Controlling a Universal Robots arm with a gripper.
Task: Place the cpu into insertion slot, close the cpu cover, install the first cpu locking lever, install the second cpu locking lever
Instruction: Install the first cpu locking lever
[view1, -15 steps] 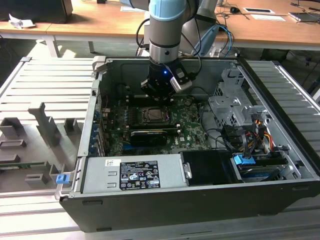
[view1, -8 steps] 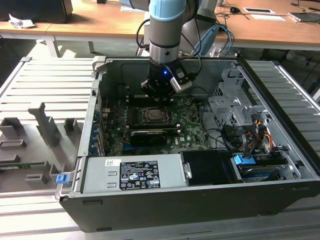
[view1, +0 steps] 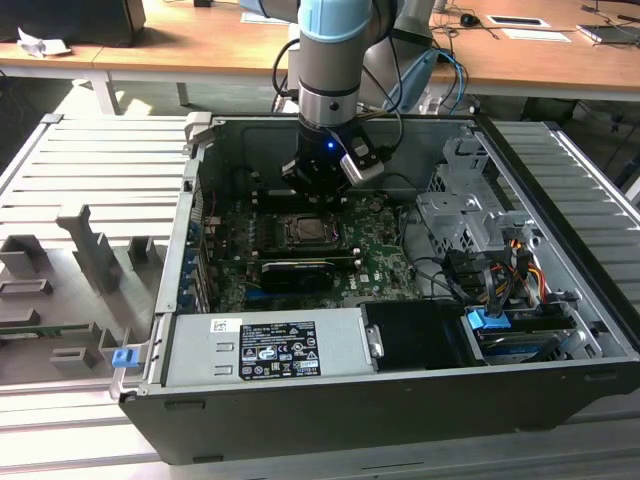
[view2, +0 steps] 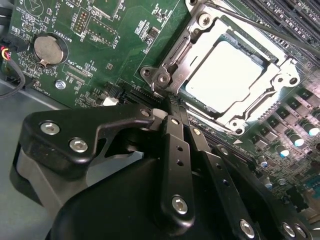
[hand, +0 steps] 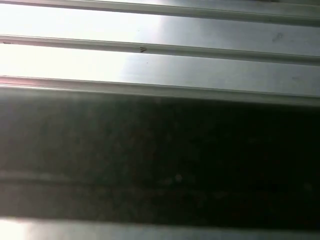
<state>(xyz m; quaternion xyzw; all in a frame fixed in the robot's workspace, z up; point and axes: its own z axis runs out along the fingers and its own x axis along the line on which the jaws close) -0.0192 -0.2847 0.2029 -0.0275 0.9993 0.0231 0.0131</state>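
Open computer case (view1: 560, 300) lying on a ribbed metal table (view1: 90, 170); green motherboard (view1: 385, 262) lying flat inside it.

Gripper (view2: 172, 111): black, hanging from the arm just behind the socket in the exterior view (view1: 318, 180). In the second wrist view its two fingers (view2: 176, 145) are sitting closed against each other, gripping nothing, their tips poised at one corner of the socket; whether they are touching the metal there is hard to tell.

Cpu (view2: 225, 75): lying seated in the insertion slot (view2: 300, 56), its silvery top glaring nearly white so that no surface detail is showing. In the exterior view it is appearing as a small grey square (view1: 308, 231) mid-board.

Cpu cover (view2: 192, 42): lying closed over the chip, framing it on all sides; its far edge is running out of the picture.

Locking lever (view2: 260, 25): thin wire rod crossing along one side of the frame, its ends cut off or hidden.

Coin battery (view2: 48, 49): sitting well apart from the socket.

Power supply (view1: 265, 348): sitting at the case's near edge, part hiding the board behind it.

First wrist view: bright metal ribs (hand: 160, 65) above a dark, blurred band; nothing more is making itself out
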